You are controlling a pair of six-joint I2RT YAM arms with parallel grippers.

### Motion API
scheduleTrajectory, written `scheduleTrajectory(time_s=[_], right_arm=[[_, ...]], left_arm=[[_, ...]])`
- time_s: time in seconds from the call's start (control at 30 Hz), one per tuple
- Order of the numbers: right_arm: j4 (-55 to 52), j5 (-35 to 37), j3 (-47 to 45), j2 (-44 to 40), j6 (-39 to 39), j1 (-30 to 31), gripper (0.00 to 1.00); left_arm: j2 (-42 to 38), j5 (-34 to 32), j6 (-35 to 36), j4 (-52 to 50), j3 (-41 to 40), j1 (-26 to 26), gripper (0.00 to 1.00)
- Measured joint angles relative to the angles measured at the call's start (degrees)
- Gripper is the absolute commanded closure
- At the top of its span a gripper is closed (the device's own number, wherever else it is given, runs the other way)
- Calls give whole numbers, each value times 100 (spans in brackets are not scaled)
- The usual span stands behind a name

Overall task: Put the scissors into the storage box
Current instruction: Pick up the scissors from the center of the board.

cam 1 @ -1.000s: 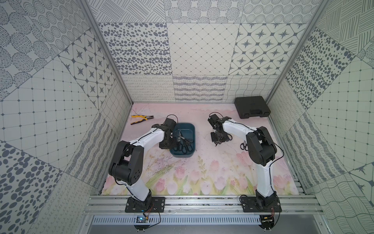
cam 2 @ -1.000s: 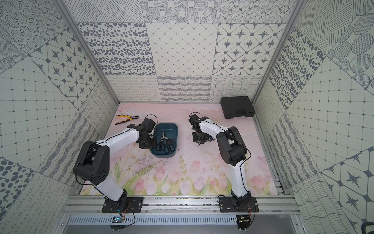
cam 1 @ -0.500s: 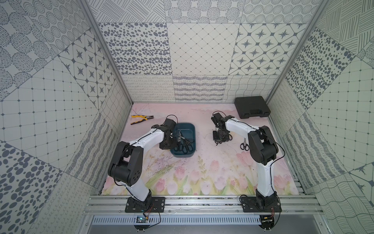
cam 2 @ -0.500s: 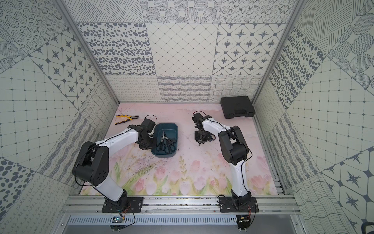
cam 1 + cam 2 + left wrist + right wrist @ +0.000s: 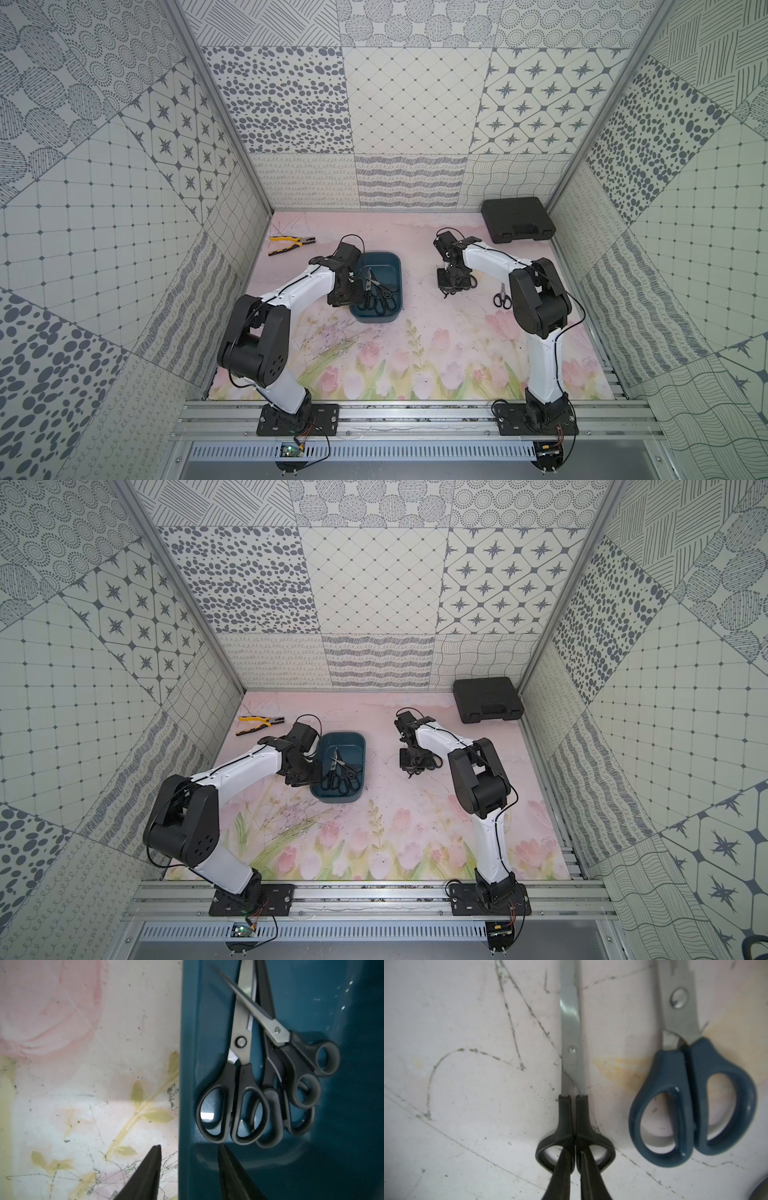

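Right wrist: right fingers (image 5: 560,1178) clamp black scissors (image 5: 574,1059), tips cropped; left fingers (image 5: 145,1174) apart, straddling storage box (image 5: 188,1043) wall.

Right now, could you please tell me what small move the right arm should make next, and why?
Probably lift the right end effector straight up. It looks closed on the handles of the slim black-handled scissors, which lie flat on the mat. The blue-handled scissors lie close beside them, so dragging sideways could knock that pair.

The floral mat (image 5: 415,353) bears the storage box (image 5: 382,264), pliers (image 5: 291,244), black case (image 5: 517,219), small scissors (image 5: 502,296) and blue-handled scissors (image 5: 695,1095).
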Motion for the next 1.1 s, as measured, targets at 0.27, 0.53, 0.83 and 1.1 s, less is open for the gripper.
scheduleTrajectory(time_s=[0.27,0.53,0.83,1.1], right_arm=[[0,-24,-7,-33,-44,0,100],[-118,-57,-7,-199,-157,96,100],[-468,-129,450,-575,-186,426,100],[-739,-313,1375,-603,-210,1054,100]], left_arm=[[-581,-17,-94,-98,179,0,41],[-1294,-111,-116,-35,-28,0,38],[-1659,-105,-66,11,-337,0,37],[-1928,-131,-50,66,-581,0,37]])
